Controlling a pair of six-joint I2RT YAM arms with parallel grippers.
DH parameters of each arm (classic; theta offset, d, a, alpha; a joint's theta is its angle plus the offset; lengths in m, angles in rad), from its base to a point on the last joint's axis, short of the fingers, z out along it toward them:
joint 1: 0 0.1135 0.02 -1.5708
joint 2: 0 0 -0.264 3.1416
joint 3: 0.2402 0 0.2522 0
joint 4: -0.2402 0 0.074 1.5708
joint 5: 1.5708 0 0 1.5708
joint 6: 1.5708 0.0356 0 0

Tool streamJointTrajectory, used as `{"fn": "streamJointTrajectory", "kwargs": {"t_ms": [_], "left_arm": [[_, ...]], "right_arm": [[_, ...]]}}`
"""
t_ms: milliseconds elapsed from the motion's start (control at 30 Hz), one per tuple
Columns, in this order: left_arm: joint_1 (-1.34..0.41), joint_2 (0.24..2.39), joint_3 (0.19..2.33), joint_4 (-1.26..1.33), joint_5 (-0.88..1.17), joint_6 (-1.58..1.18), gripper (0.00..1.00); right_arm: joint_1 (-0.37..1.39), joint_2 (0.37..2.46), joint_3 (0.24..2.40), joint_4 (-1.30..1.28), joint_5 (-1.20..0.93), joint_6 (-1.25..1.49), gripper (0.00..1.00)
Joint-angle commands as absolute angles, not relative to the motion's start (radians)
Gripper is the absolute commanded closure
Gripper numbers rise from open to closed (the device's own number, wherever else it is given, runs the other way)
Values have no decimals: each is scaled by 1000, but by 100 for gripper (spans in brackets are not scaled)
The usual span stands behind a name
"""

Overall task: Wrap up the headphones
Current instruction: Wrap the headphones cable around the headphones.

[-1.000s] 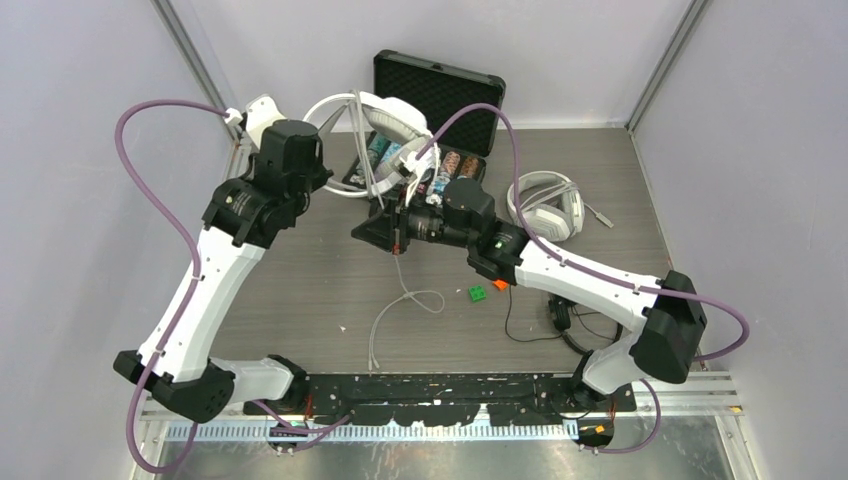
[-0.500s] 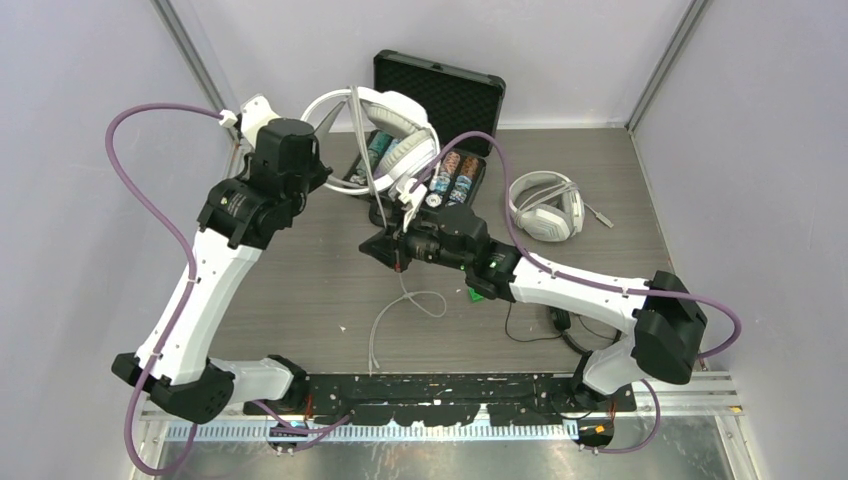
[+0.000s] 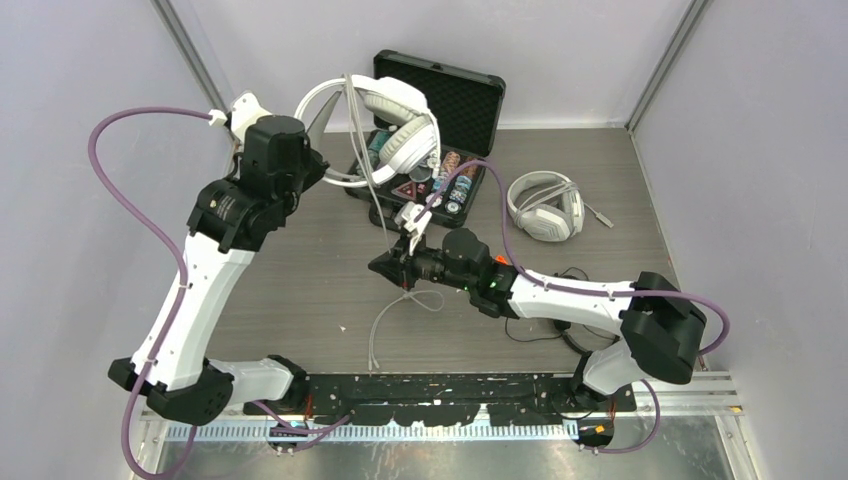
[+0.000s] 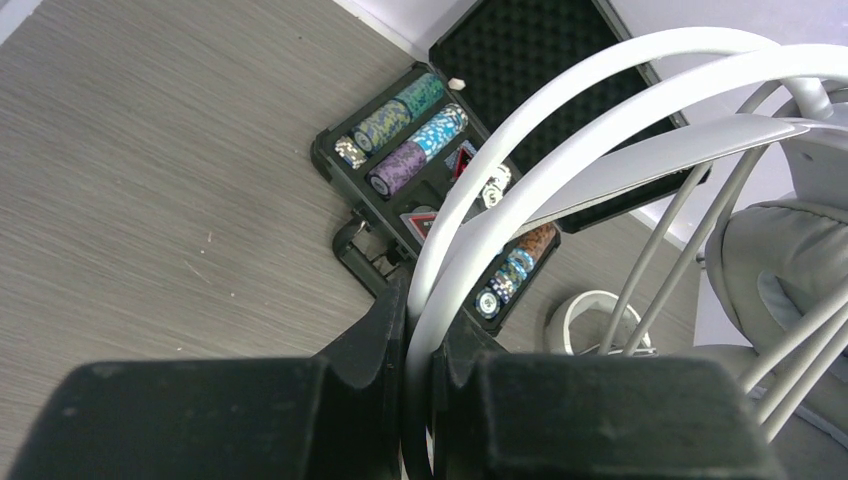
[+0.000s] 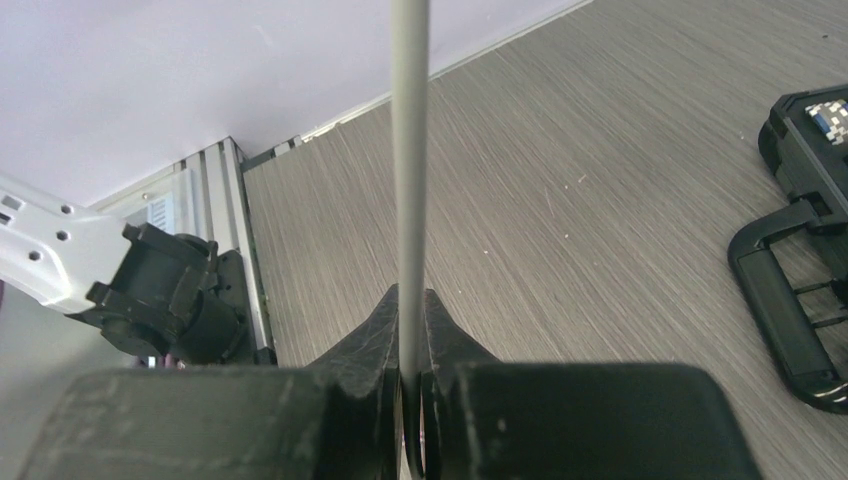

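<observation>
Hidden, cut off, or too small to tell

From above, the black headphones (image 3: 562, 322) lie mostly under the right arm (image 3: 570, 290), so their shape cannot be made out. The raised white headphones (image 3: 400, 125) cover part of the open case (image 3: 450, 90), whose contents are too small to read. In the left wrist view the headband runs off the right edge, and the second white headphones (image 4: 590, 297) show only as a sliver behind the strands. In the right wrist view the cable (image 5: 408, 150) leaves the top edge, and the right edge cuts the case
</observation>
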State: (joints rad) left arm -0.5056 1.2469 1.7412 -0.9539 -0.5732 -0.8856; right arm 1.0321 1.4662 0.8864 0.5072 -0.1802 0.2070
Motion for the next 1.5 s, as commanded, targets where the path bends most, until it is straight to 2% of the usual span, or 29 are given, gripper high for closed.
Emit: {"fn": "streamJointTrajectory", "kwargs": {"t_ms": [0, 167, 700, 800, 933, 1133, 1267, 1467], "left_arm": [[-501, 1216, 1817, -849, -549, -962, 100], [-502, 1220, 1833, -855, -533, -965, 100], [-502, 1223, 1874, -877, -516, -955, 100], [-502, 1227, 1876, -876, -482, -951, 100], [-502, 1228, 1867, -879, -445, -956, 100], [-499, 1221, 1886, -889, -415, -918, 100], [-495, 1228, 1904, -890, -322, -806, 100], [-478, 1235, 1888, -939, -197, -630, 100]], "right_arm": [[1039, 1451, 839, 675, -166, 176, 86], [1039, 1487, 781, 763, -211, 176, 83], [1038, 1641, 595, 1017, -167, 185, 82], [1035, 1679, 561, 1087, -146, 199, 86], [1020, 1729, 544, 1158, -144, 220, 99], [956, 1777, 551, 1219, -166, 298, 99], [920, 1756, 556, 1219, -171, 338, 100], [836, 1674, 616, 1067, -194, 391, 99]]}}
